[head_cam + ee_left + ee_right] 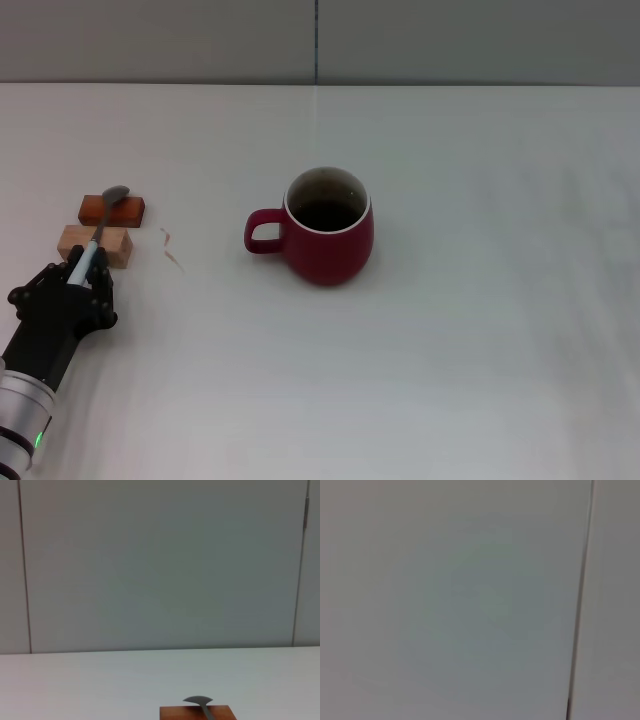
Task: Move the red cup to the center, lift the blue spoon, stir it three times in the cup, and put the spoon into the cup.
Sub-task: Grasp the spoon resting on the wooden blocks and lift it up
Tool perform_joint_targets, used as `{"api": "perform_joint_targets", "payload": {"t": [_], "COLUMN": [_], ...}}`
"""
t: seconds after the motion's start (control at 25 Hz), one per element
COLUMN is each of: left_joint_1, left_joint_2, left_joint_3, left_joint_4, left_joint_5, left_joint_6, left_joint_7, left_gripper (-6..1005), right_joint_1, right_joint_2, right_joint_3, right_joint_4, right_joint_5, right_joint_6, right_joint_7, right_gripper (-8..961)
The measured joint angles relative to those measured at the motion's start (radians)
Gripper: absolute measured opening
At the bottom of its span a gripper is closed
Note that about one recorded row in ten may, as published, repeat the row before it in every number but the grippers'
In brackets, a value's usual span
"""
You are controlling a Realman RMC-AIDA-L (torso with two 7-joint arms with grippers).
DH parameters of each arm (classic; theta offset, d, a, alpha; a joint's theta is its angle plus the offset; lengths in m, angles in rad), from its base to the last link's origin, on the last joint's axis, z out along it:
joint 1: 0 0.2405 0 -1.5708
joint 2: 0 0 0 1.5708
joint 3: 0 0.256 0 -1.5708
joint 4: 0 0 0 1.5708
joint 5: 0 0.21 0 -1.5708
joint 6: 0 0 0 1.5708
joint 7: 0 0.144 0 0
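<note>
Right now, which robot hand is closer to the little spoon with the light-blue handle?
Left. The left gripper is closed around the blue spoon at its handle, on the table's left side. The right gripper isn't visible in any view.

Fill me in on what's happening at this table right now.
The left pincer is at the pale-blue handle of the spoon, which lies across two wooden blocks near the table's left edge, its grey bowl on the farther, redder block. The fingers appear closed around the handle, with the spoon not yet lifted. The red cup stands upright near the middle, handle toward the spoon. The right arm is out of view.
</note>
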Motion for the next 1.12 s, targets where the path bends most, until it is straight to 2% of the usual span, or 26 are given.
{"api": "perform_joint_targets", "payload": {"t": [1.12], "left_joint_1": [0.0], "left_joint_2": [0.0], "left_joint_3": [-0.012], "left_joint_4": [0.001], "left_joint_5": [0.0], "left_joint_6": [0.003], "left_joint_7": [-0.017], "left_gripper": [170], "right_joint_1": [0.0], "right_joint_2": [0.0], "right_joint_3": [0.003], "right_joint_4": [0.0], "right_joint_5": [0.0], "right_joint_6": [0.0], "right_joint_7": [0.0], "right_gripper": [732]}}
